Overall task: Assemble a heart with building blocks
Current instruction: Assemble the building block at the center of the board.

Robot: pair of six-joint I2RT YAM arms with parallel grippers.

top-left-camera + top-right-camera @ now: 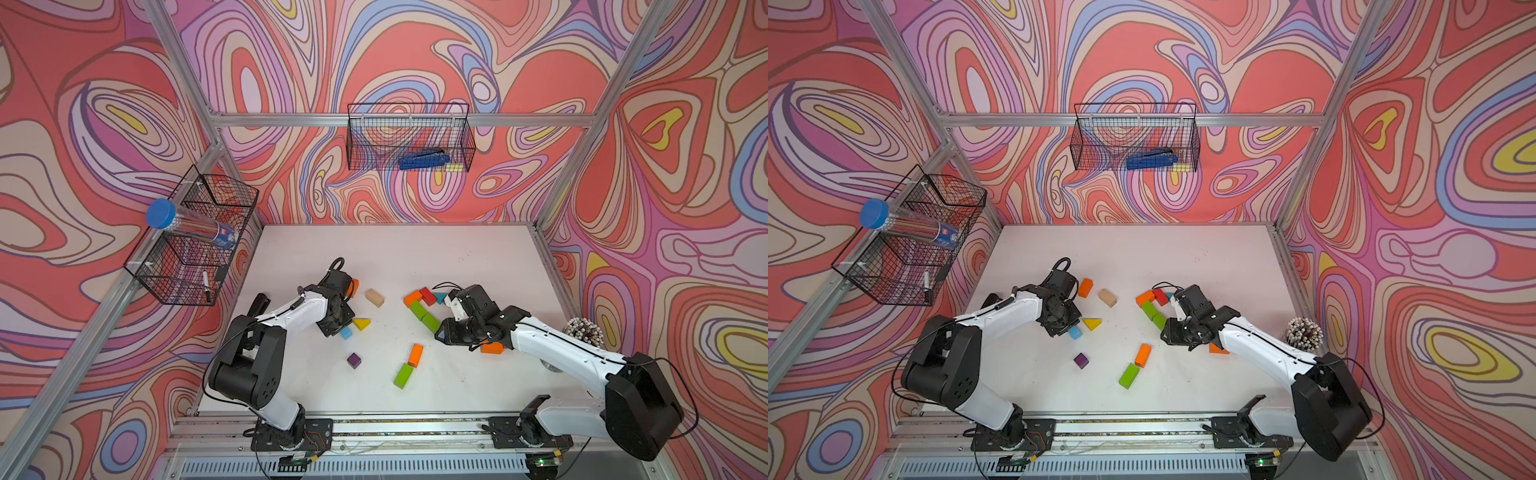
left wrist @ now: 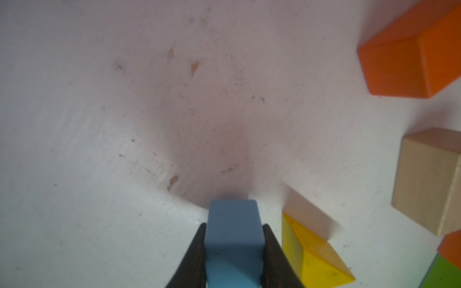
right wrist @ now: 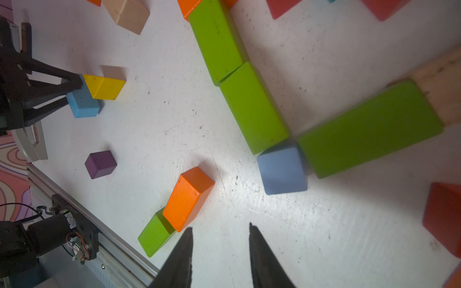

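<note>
My left gripper [image 2: 234,230] is shut on a light blue cube [image 2: 233,224], low over the table beside a yellow triangle [image 1: 361,323]. A curved line of building blocks lies at centre right: orange [image 1: 412,297], red [image 1: 427,296], teal [image 1: 439,297] and two green bricks [image 3: 253,107]. A blue cube [image 3: 282,169] and a long green brick [image 3: 369,127] continue it under my right arm. My right gripper [image 3: 220,227] stands open and empty just short of that blue cube. A loose orange brick [image 1: 415,355] and green brick [image 1: 403,375] lie nearby.
A purple cube [image 1: 354,360] and a plain wood block [image 1: 374,297] lie loose at mid table. Wire baskets hang on the back wall [image 1: 409,137] and left wall [image 1: 195,241]. A bundle of pencils [image 1: 582,330] stands at the right edge. The metal rail [image 1: 395,424] runs along the front.
</note>
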